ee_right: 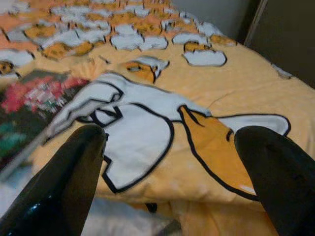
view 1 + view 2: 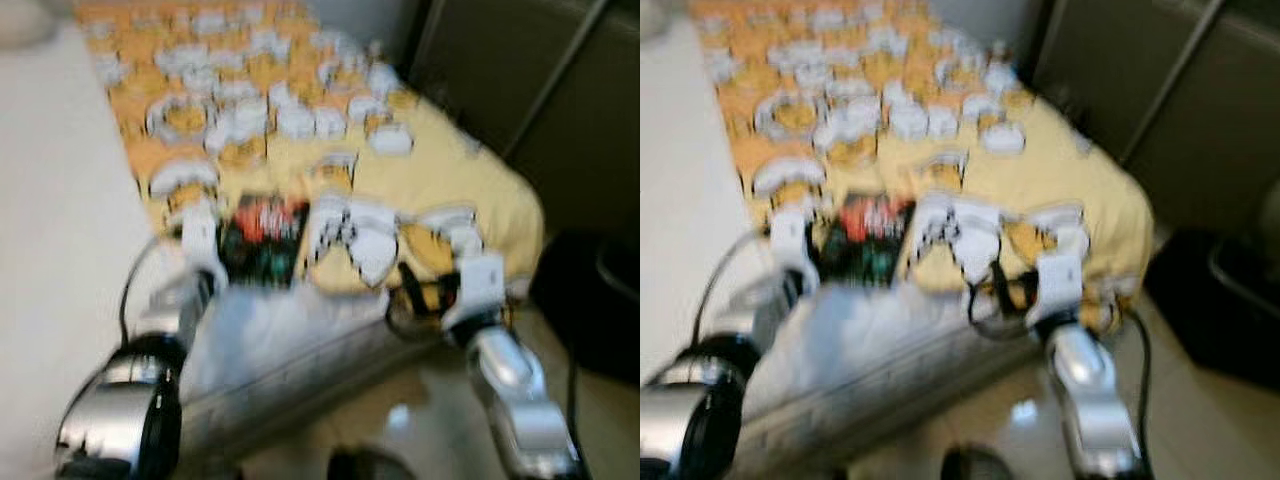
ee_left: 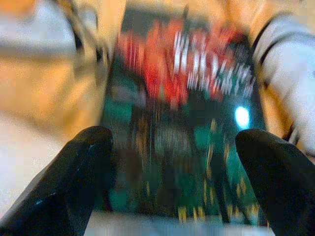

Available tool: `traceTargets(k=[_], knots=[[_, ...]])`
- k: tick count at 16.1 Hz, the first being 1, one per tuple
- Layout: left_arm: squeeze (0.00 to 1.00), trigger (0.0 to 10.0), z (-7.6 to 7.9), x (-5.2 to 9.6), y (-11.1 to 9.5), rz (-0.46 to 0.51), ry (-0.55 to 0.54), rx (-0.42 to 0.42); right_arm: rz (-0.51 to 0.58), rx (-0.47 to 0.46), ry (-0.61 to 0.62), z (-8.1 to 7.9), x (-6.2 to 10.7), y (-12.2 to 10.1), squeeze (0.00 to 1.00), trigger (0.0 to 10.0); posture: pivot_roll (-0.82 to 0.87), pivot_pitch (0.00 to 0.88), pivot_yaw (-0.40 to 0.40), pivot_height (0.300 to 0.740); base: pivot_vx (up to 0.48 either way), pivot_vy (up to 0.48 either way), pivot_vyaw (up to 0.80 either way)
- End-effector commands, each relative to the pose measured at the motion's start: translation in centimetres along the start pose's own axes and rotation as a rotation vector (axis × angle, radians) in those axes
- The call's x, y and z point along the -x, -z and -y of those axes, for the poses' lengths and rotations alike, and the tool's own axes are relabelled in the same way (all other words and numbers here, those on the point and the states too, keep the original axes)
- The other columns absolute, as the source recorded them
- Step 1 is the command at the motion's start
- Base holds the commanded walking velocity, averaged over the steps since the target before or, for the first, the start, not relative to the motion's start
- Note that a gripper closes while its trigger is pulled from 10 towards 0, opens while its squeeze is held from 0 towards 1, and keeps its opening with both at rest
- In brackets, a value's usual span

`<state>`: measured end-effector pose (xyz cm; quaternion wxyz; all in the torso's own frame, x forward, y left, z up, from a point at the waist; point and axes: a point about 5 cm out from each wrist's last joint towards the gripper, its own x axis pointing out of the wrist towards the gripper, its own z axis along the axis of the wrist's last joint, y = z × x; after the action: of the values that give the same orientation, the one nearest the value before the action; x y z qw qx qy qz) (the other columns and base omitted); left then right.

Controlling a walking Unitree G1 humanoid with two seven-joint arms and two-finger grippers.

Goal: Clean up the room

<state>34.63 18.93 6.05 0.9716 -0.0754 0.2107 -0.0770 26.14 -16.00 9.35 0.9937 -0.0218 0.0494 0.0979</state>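
A flat dark book (image 2: 262, 240) with red and green print lies on the bed near its foot, at the edge of a yellow-orange cartoon blanket (image 2: 450, 170). My left gripper (image 3: 172, 189) is open, one black finger on either side of the book's (image 3: 182, 98) near end, without closing on it. My right gripper (image 1: 170, 182) is open too. It hovers just in front of the blanket's (image 1: 221, 88) folded edge at the foot of the bed, with the book (image 1: 29, 103) off to one side. The head views are blurred.
A white sheet (image 2: 50, 230) covers the bed to the left of the blanket. Dark cabinet doors (image 2: 540, 90) stand at the right, with a black object (image 2: 590, 300) on the floor below them. Pale floor (image 2: 400, 420) lies at the bed's foot.
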Motion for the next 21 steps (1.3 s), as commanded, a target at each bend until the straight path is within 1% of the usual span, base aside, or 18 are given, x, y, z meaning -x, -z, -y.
traceTargets(k=[1,3,5,6,7,9,10,11,12,13,14,15,16,18,20,21], knots=[[0.00,10.0,-0.2,0.1,1.2,-0.030,-0.019,0.028,0.001,0.004,-0.013,0.2,0.4,-0.6,0.00,10.0,-0.14,0.148,-0.123,0.710,0.000,0.000,0.00],[0.00,10.0,-0.5,0.3,1.7,-0.037,-0.050,0.022,-0.017,0.021,-0.030,0.3,1.0,-0.6,0.00,10.0,-0.16,0.162,-0.140,0.710,0.000,0.000,0.00],[0.00,10.0,-1.4,0.5,1.2,-0.013,-0.083,0.008,-0.031,0.029,-0.035,0.5,1.6,-0.5,0.00,10.0,-0.17,0.172,-0.151,0.710,0.000,0.000,0.00],[0.00,10.0,-1.8,0.6,1.2,-0.010,-0.104,0.039,-0.038,0.028,-0.037,0.5,1.7,-0.5,0.00,10.0,-0.17,0.173,-0.151,0.710,0.000,0.000,0.00],[0.00,10.0,-2.1,0.8,1.4,-0.010,-0.119,0.086,-0.043,0.027,-0.038,0.4,1.8,-0.6,0.00,10.0,-0.17,0.175,-0.150,0.710,0.000,0.000,0.00],[0.00,10.0,-2.5,0.9,1.9,-0.003,-0.147,0.256,-0.051,0.021,-0.042,0.2,1.9,-0.6,0.00,10.0,-0.17,0.173,-0.143,0.710,0.000,0.000,0.00],[0.00,10.0,-2.7,1.0,1.8,0.009,-0.154,0.345,-0.052,0.018,-0.040,0.1,1.9,-0.6,0.00,10.0,-0.17,0.171,-0.139,0.710,0.000,0.000,0.00],[0.00,10.0,-3.0,1.0,1.4,0.031,-0.157,0.400,-0.052,0.014,-0.037,0.1,1.8,-0.6,0.00,10.0,-0.16,0.167,-0.134,0.710,0.000,0.000,0.00],[0.00,10.0,-3.2,1.0,0.5,0.059,-0.144,0.316,-0.046,0.000,-0.046,-0.1,1.8,-0.7,0.00,10.0,-0.16,0.166,-0.131,0.710,0.000,0.000,0.00],[0.00,10.0,-2.9,0.9,-0.3,0.082,-0.121,0.179,-0.031,-0.034,-0.133,-1.0,1.8,-1.0,0.00,10.0,-0.15,0.165,-0.129,0.710,0.000,0.000,0.00],[0.00,10.0,-2.8,0.8,-0.9,0.105,-0.108,0.145,-0.046,-0.047,-0.196,-1.6,2.0,-1.0,0.00,10.0,-0.15,0.161,-0.130,0.710,0.000,0.000,0.00],[0.00,10.0,-2.7,0.8,-1.7,0.137,-0.097,0.120,-0.074,-0.046,-0.254,-1.8,2.3,-0.8,0.00,10.0,-0.14,0.160,-0.131,0.710,0.000,0.000,0.00],[0.00,10.0,-2.8,0.8,-2.5,0.169,-0.093,0.109,-0.087,-0.040,-0.271,-1.6,2.4,-0.5,0.00,10.0,-0.14,0.156,-0.133,0.710,0.000,0.000,0.00],[0.00,10.0,-3.0,1.0,-4.0,0.220,-0.083,0.100,-0.075,-0.029,-0.275,-1.3,2.3,-0.5,0.00,10.0,-0.13,0.150,-0.133,0.710,0.000,0.000,0.00],[0.00,10.0,-3.3,1.2,-4.4,0.233,-0.077,0.086,-0.036,-0.002,-0.313,-1.7,2.3,-0.4,0.00,10.0,-0.12,0.148,-0.131,0.710,0.000,0.000,0.00],[0.00,10.0,-3.7,1.4,-4.2,0.220,-0.084,0.065,-0.013,0.038,-0.292,-1.6,2.2,0.0,0.00,10.0,-0.11,0.145,-0.130,0.710,0.000,0.000,0.00]])
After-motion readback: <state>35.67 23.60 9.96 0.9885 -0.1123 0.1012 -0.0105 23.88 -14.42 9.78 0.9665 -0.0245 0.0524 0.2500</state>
